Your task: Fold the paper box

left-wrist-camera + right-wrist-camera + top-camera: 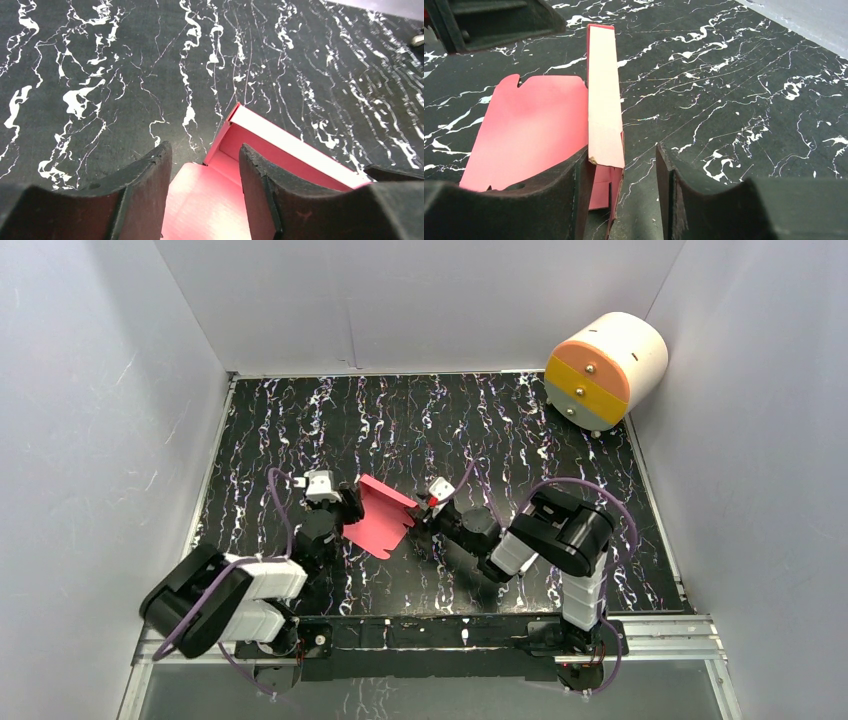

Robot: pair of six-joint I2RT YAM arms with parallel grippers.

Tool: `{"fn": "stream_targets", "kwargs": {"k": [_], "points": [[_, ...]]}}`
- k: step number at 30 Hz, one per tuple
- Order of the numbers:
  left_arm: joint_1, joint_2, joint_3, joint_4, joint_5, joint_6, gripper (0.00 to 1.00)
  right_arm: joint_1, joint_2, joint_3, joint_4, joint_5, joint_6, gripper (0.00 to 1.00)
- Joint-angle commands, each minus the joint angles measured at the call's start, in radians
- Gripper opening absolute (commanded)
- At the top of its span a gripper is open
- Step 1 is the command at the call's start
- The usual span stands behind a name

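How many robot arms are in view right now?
2. The left arm stands near-left, the left end effector at the paper box's left side; the right arm near-right, the right end effector at the box's right side. None seems hidden.

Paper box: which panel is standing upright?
The narrow strip along the box's far edge: it stands on edge, pale back showing. The wide notched panel beside it lies flat on the table, toward the left gripper.

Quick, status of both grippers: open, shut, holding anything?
Left gripper: open, jaws astride the paper box, not clamped.
Right gripper: open, the box's upright flap between its jaws, not gripped.
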Motion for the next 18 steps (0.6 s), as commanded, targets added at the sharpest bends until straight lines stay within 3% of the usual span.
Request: {"fn": "stream_targets", "kwargs": {"k": [1,10,14,18], "points": [[0.005,-0.163,-0.004,-0.203,0.006,-0.047,0.51,0.007,-0.071,-0.022,-0.016,-0.003,0.012,0.57],[0.008,-0.435,0.082,-0.732,0.193,-0.318,0.55,0.007,-0.290,-0.100,-0.281,-0.030,0.073,0.64],[0.010,-0.484,0.132,-0.874,0.288,-0.420,0.56,0.007,-0.426,-0.100,-0.477,-0.024,0.109,0.65],[0.010,-0.478,0.148,-0.874,0.404,-0.542,0.57,0.007,-0.533,-0.103,-0.628,0.014,0.150,0.65]]}}
